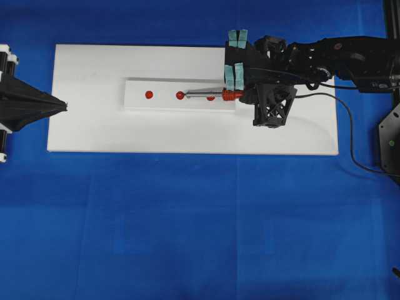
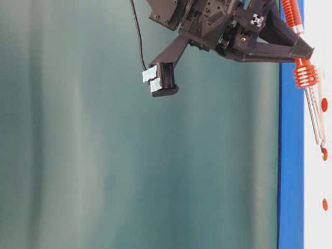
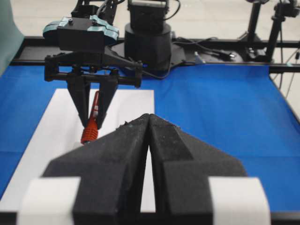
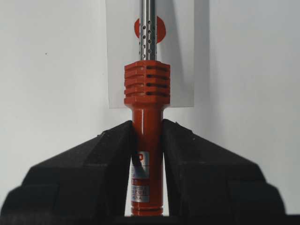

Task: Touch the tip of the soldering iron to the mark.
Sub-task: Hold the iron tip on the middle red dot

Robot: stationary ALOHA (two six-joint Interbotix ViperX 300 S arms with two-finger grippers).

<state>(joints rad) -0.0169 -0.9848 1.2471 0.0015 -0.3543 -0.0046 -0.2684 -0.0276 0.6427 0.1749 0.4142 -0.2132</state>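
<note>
The soldering iron [image 1: 215,95] lies low over the white strip [image 1: 162,87], its red ribbed handle [image 4: 146,89] clamped in my shut right gripper [image 4: 146,125]. Its silver shaft [image 2: 315,116] runs left across the nearest red dot [image 4: 161,31]. The tip meets the right edge of the mark [image 1: 180,95], the middle dot [image 2: 324,153] of three. From the side, the tip looks down on the strip at that dot. My left gripper [image 1: 64,105] stands shut and empty at the board's left edge, well away from the strip; its jaws [image 3: 148,118] are pressed together.
The strip lies on a white board [image 1: 287,134] over blue cloth. The far outer dot [image 1: 149,95] sits to the left of the mark. The iron's black cord [image 1: 350,134] trails off the board at the right. The right arm [image 1: 337,56] reaches in from the right.
</note>
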